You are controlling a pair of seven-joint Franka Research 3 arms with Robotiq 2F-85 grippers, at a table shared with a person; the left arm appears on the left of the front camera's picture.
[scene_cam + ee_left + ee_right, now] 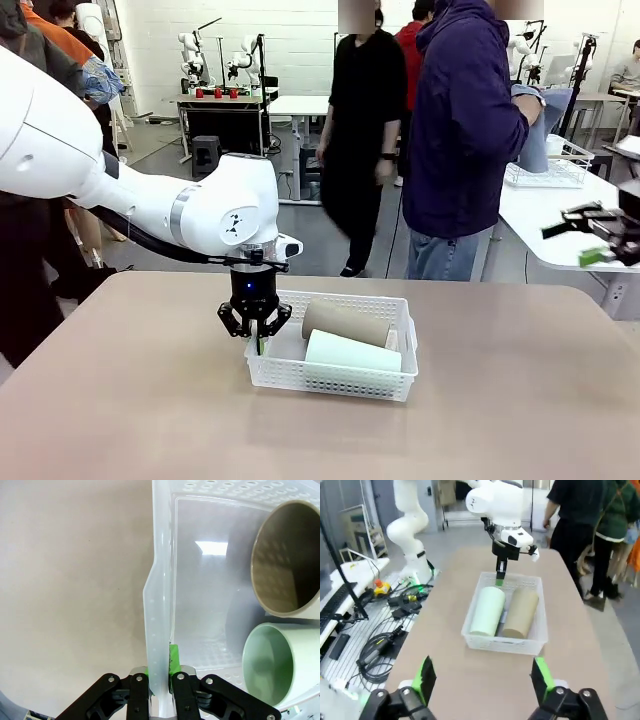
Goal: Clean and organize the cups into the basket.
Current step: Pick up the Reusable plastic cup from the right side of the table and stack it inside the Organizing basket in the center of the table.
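In the front view, the left tool (256, 335) is clamped on the left end wall of the white mesh basket (330, 385), which sits mid-desk (150, 400). The brown-tan tumbler (345, 322) and the mint-green tumbler (352, 352) lie side by side inside. The right tool (563, 246) hangs at the right edge, fingers apart.

In the left wrist view, the green pads pinch the basket's rim, and both tumblers' open mouths face the camera.

In the right wrist view, the right tool's fingers stand wide apart above the desk, well back from the basket.
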